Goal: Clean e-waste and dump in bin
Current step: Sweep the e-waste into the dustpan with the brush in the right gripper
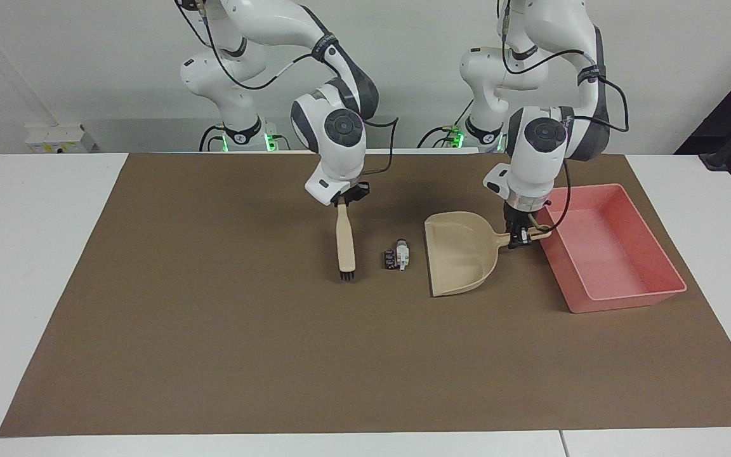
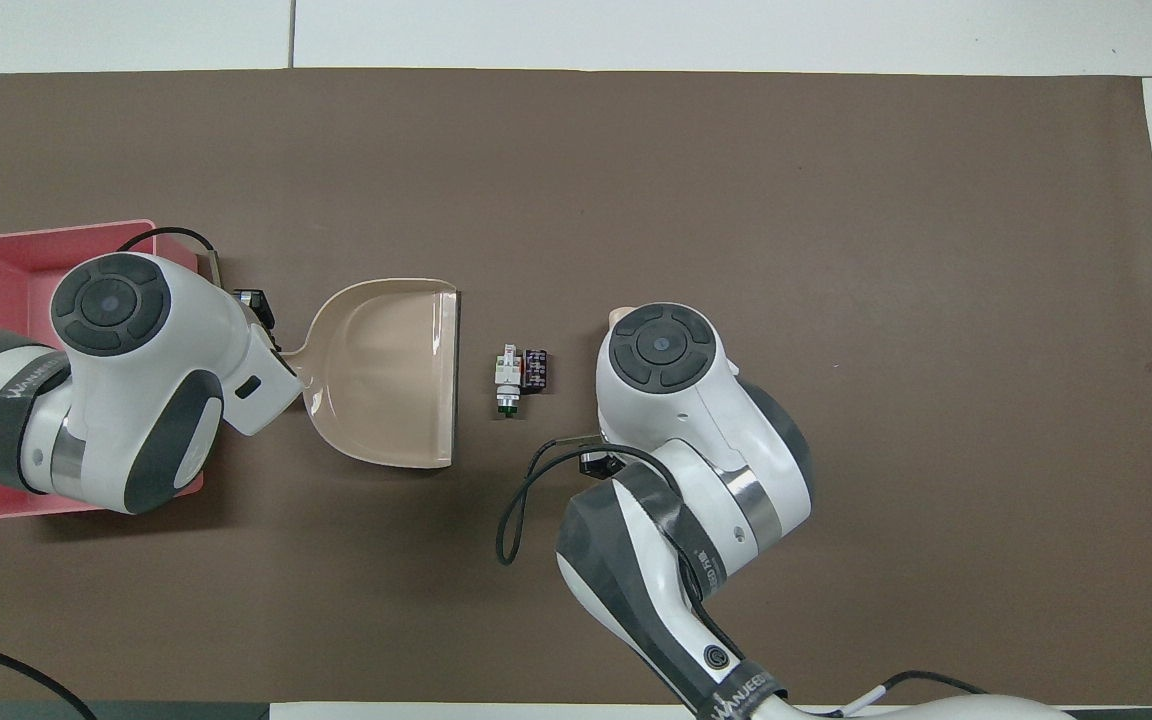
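The e-waste [image 1: 397,256], a few tiny black and white parts, lies on the brown mat mid-table; it also shows in the overhead view [image 2: 519,370]. My right gripper [image 1: 351,193] is shut on the handle of a beige brush [image 1: 344,240]. The brush is held at a slant with its black bristles at the mat, just beside the e-waste toward the right arm's end. My left gripper [image 1: 519,238] is shut on the handle of the beige dustpan [image 1: 460,254]. The dustpan's open edge [image 2: 454,375] faces the e-waste across a small gap. The pink bin [image 1: 629,301] stands beside the dustpan's handle.
The brown mat [image 1: 276,355] covers most of the white table. In the overhead view my right arm hides most of the brush, and my left arm covers part of the bin [image 2: 46,232].
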Action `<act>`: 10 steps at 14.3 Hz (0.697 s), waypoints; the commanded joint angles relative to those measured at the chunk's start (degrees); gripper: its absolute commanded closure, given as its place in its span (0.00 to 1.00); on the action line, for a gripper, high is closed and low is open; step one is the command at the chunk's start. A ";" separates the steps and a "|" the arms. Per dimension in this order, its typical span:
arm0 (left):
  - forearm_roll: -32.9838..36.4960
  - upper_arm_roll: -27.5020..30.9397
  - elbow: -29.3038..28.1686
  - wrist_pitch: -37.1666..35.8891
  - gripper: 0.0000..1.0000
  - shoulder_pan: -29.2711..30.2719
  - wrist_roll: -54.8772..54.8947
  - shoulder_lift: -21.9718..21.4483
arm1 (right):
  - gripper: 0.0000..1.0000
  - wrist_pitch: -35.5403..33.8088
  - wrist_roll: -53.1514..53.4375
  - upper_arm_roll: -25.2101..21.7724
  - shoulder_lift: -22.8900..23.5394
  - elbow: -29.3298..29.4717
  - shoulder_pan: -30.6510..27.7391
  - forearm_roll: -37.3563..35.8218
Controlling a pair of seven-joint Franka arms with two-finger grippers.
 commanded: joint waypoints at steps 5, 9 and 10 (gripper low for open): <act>1.28 0.76 -0.40 0.48 1.00 -1.63 -0.59 0.07 | 1.00 2.98 3.24 -0.10 2.18 0.88 2.96 4.33; 2.85 0.76 -0.31 0.83 1.00 -2.42 -1.37 1.48 | 1.00 5.44 3.94 -0.10 3.58 0.97 4.28 5.31; 3.03 0.76 -0.31 0.83 1.00 -2.59 -1.64 1.57 | 1.00 6.84 5.25 -0.10 4.63 1.05 5.67 5.83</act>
